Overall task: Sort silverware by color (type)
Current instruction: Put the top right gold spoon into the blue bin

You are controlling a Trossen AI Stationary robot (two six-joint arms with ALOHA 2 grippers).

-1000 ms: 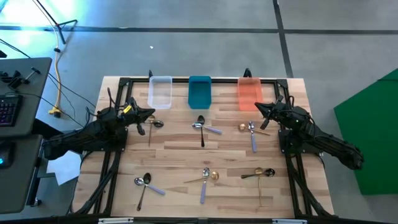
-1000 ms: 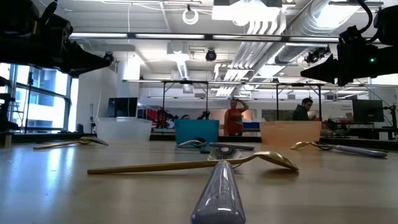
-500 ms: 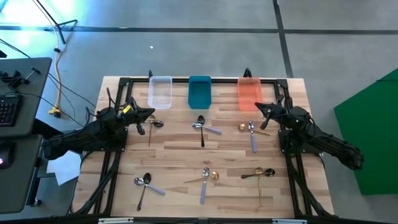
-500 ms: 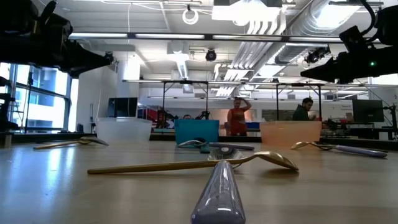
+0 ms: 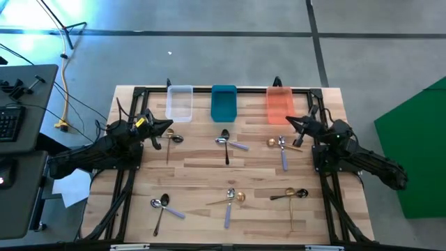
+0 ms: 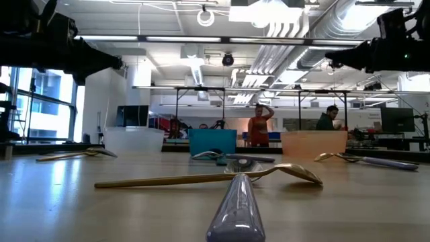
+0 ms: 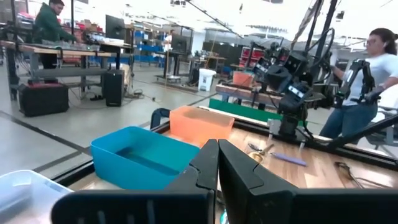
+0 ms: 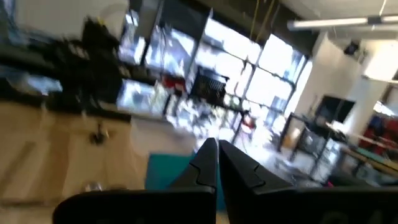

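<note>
Slim spoons lie flat on the wooden table in loose groups. A gold and a dark spoon lie by my left gripper. A black spoon and a lavender-handled one lie at the centre. A gold spoon and a lavender-handled silver one lie just near of my right gripper. More spoons lie along the near side. Both grippers hover above the table, shut and holding nothing.
Three bins stand in a row at the far edge: clear, teal, orange. Black frame rails run along the table's left, right and far sides. People show in the room beyond the table.
My right gripper has risen a little above the table and tipped, still shut; its wrist view is blurred. The spoons lie where they were.
</note>
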